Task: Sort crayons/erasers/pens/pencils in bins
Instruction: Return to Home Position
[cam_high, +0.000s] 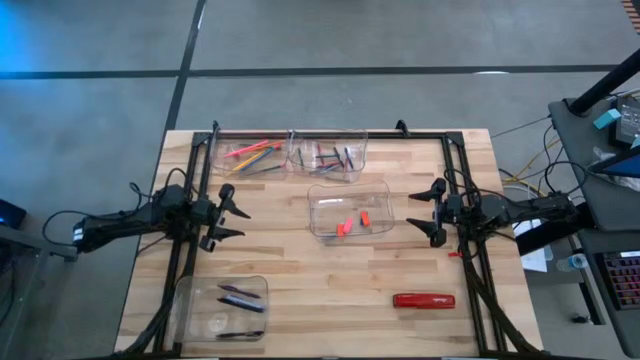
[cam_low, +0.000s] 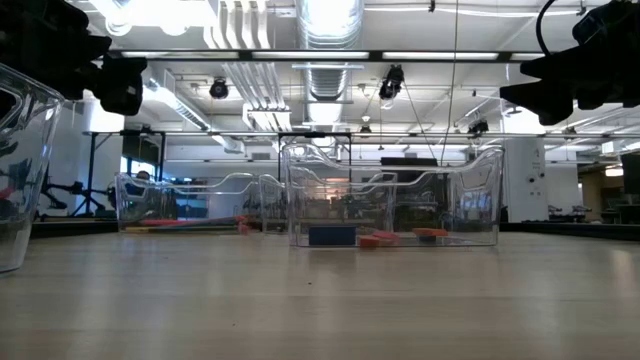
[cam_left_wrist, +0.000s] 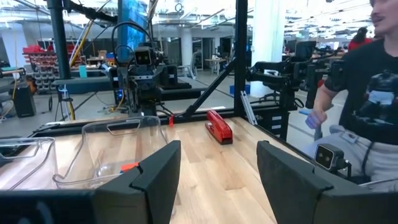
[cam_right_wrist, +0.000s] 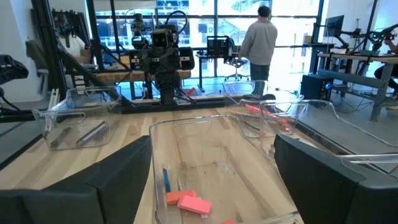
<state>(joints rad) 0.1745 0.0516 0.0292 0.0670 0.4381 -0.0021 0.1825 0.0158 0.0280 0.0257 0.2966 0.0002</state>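
the left pincer (cam_high: 232, 212) hangs released and empty over the left side of the tabletop (cam_high: 330, 280), fingers spread wide and pointing inward. the right pincer (cam_high: 428, 212) mirrors it on the right side, equally released and holding nothing (in each wrist view the two dark fingers stand well apart, with wood and clear plastic beyond them).

between the two pincers sits the centre bin (cam_high: 385, 195), with the erasers (cam_high: 350, 223) lying loose on its floor as orange and pink stubs. along the far edge two more bins stand side by side. the far left bin (cam_high: 235, 138) holds the pencils (cam_high: 255, 153), and the bin beside it (cam_high: 360, 140) holds darker sticks (cam_high: 330, 157). a fourth bin (cam_high: 195, 300) near the left front corner also carries a few dark sticks. the only thing loose on the wood is a red oblong object (cam_high: 423, 299) near the right front, well apart from every bin.

from this layout the sorting looks done. if handled again, the pencils would be light, stiff and prone to roll, so they are best pinched across the shaft near the middle. the erasers would be light and rubbery, giving good grip across their short sides. the bins look thin and would probably slide if nudged.
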